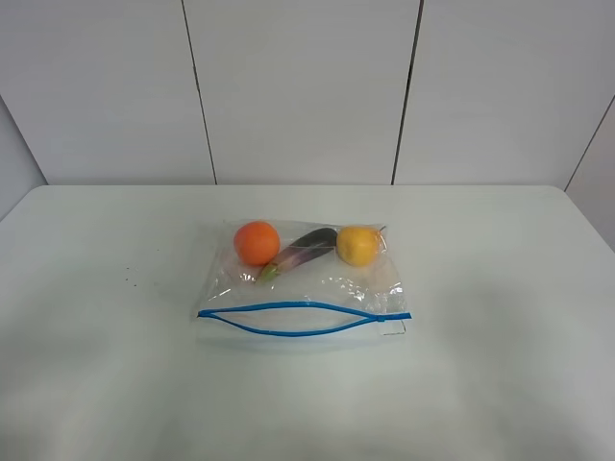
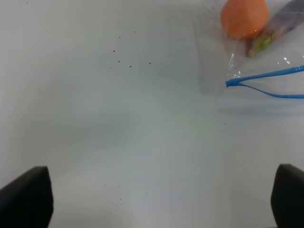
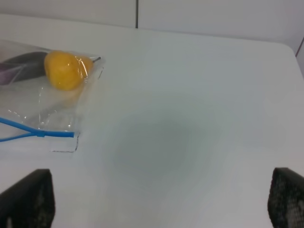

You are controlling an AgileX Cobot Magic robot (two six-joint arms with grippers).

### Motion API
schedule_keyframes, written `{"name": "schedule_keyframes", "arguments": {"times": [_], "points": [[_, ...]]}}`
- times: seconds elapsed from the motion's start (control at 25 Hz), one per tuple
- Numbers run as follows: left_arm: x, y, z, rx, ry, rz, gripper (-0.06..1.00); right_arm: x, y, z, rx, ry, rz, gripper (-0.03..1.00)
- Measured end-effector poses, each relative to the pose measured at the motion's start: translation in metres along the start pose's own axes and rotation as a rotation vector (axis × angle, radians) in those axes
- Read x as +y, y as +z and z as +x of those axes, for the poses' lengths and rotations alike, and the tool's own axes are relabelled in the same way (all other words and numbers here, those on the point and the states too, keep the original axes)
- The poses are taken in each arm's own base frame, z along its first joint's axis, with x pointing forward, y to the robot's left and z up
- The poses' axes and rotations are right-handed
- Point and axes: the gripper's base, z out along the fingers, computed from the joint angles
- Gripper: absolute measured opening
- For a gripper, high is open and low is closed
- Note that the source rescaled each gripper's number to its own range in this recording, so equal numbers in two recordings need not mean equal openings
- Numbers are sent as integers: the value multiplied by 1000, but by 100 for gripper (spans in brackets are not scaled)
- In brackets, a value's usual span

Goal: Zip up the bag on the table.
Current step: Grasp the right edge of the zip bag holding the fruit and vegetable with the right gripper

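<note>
The clear plastic bag (image 1: 307, 283) lies flat in the middle of the white table (image 1: 96, 317). Inside are an orange (image 1: 257, 242), a purple eggplant (image 1: 306, 250) and a yellow fruit (image 1: 356, 245). Its blue zipper strip (image 1: 303, 318) runs along the near edge, its two lines bowed apart. My left gripper (image 2: 156, 197) is open and empty, above bare table apart from the bag's left end (image 2: 237, 80). My right gripper (image 3: 156, 199) is open and empty, apart from the bag's right end (image 3: 57, 135). Neither arm shows in the exterior high view.
A grey panelled wall (image 1: 298, 86) stands behind the table's far edge. A few small dark specks (image 2: 123, 57) mark the tabletop left of the bag. The table's right rounded corner (image 3: 285, 47) shows in the right wrist view.
</note>
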Motion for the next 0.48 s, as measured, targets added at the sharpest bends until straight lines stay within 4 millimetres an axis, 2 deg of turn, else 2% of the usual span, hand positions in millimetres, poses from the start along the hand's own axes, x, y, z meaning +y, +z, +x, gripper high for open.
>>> {"name": "schedule_keyframes", "arguments": {"times": [0.48], "points": [[0, 0, 0, 0, 0, 0, 100, 2, 0, 0, -2, 13, -21, 100]]}}
